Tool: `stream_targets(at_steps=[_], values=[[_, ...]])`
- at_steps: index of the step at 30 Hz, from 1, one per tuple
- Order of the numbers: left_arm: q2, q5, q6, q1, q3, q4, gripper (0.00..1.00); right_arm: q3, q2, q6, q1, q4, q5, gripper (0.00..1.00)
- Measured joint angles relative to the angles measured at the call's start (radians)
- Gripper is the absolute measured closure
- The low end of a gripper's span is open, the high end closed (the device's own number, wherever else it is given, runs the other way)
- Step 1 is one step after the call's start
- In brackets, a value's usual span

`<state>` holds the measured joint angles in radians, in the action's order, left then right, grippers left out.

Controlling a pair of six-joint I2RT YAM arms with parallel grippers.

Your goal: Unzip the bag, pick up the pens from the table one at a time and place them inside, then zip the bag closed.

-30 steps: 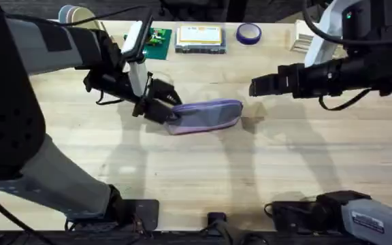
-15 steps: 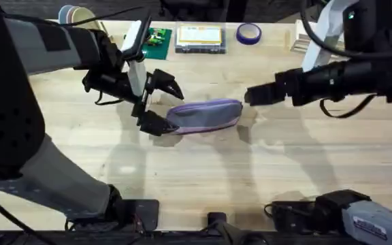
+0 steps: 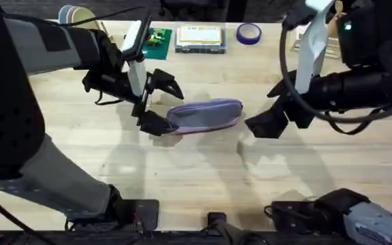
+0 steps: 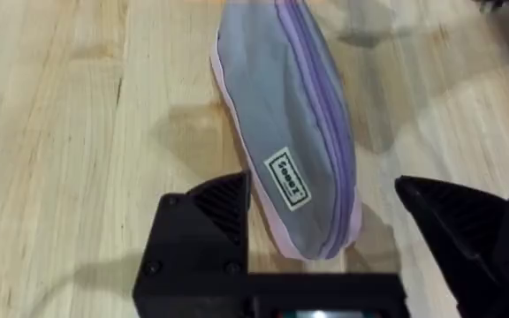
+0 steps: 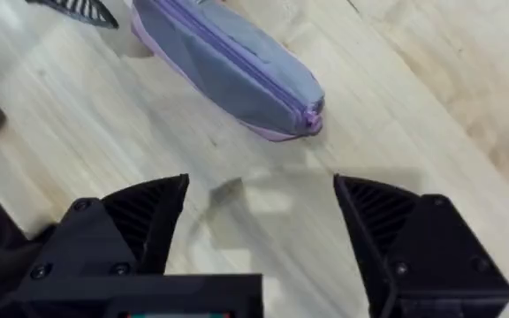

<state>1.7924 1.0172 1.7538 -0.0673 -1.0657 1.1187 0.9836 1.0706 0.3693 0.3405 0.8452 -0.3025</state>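
Lilac fabric bag, zipped, oblong, wooden table

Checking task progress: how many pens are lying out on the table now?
0 pens can be made out on the table. Any may be inside the bag, whose zipper looks closed, or hidden behind the arms.

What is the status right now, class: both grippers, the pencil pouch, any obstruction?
Left gripper open at the lilac fabric pouch's end. Right gripper open, apart from it. Pouch flat on the wooden table, zipped. No obstruction.
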Motion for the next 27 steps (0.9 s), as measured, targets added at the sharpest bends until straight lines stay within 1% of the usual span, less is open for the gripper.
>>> stream_targets(at_steps=[4,5,8,13,15,21,23,27], values=[[0.0,-0.004,0.0,0.0,-0.004,0.046,0.006,0.0,0.0,0.073,0.0,0.0,0.014,0.004],[0.0,-0.028,0.0,0.0,-0.038,0.122,0.006,0.0,0.0,0.106,0.0,0.0,0.019,0.004],[0.0,-0.075,0.0,0.0,-0.101,0.2,0.006,0.0,0.0,0.122,0.0,0.0,0.02,0.004],[0.0,-0.174,0.0,0.0,-0.208,0.304,0.006,0.0,0.0,0.134,0.0,0.0,0.022,0.004],[0.0,-0.2,0.0,0.0,-0.245,0.317,0.004,0.0,0.0,0.135,0.0,0.0,0.022,0.004],[0.0,-0.243,-0.004,0.0,-0.335,0.319,0.004,0.0,0.0,0.137,0.0,0.0,0.022,0.004],[-0.001,-0.269,-0.022,0.0,-0.373,0.317,0.004,0.0,0.0,0.137,0.0,0.0,0.022,0.004],[-0.039,-0.309,-0.059,0.0,-0.38,0.317,0.004,0.0,0.0,0.137,0.0,0.0,0.022,0.004]])
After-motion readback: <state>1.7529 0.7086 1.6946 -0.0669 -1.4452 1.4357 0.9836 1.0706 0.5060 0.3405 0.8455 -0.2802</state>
